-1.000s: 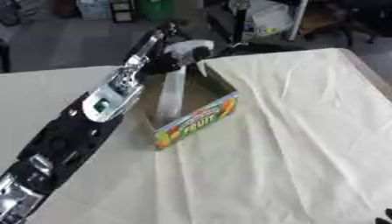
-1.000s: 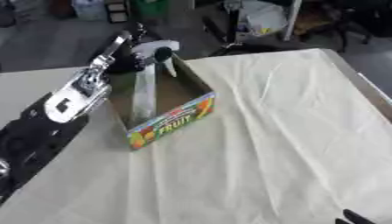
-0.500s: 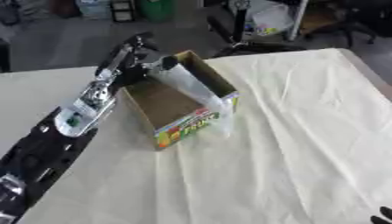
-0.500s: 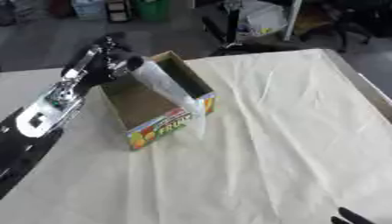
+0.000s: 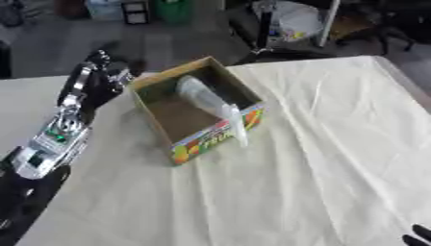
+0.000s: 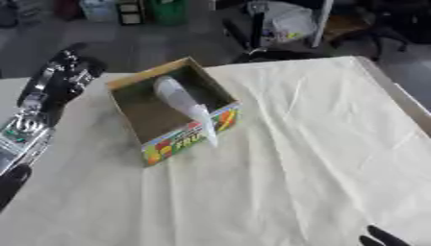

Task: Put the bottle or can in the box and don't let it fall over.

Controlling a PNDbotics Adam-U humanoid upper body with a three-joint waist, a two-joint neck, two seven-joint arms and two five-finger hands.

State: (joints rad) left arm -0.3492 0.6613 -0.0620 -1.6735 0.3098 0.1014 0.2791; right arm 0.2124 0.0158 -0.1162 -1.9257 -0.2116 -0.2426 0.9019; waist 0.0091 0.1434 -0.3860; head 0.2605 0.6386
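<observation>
1. As the head camera is looking down in the left eye view, a table draped in a cream cloth [image 5: 320, 158] is filling most of the picture. An open cardboard box [image 5: 160, 122] with a bright fruit label on its near side is sitting left of the middle. A clear plastic bottle [image 5: 210, 108] is lying tilted inside the box, its base toward the far wall and its narrow end leaning over the near right rim, poking out past the label. It is not standing upright. The robot's left hand [image 5: 99, 79] is reaching in from the lower left on a long black and silver arm, and is hovering just beside the box's left wall, apart from the bottle. Its fingers are looking loosely extended and are holding nothing. Dark fingertips of the right hand [image 5: 418, 236] are just showing at the lower right corner; I cannot tell whether that hand is spread or curled.

2. While the right eye view is showing nearly the same scene, the box is sitting further left and the left hand is lying near the left edge. Beyond the table's far edge, a floor cluttered with bins and chair legs is showing.
</observation>
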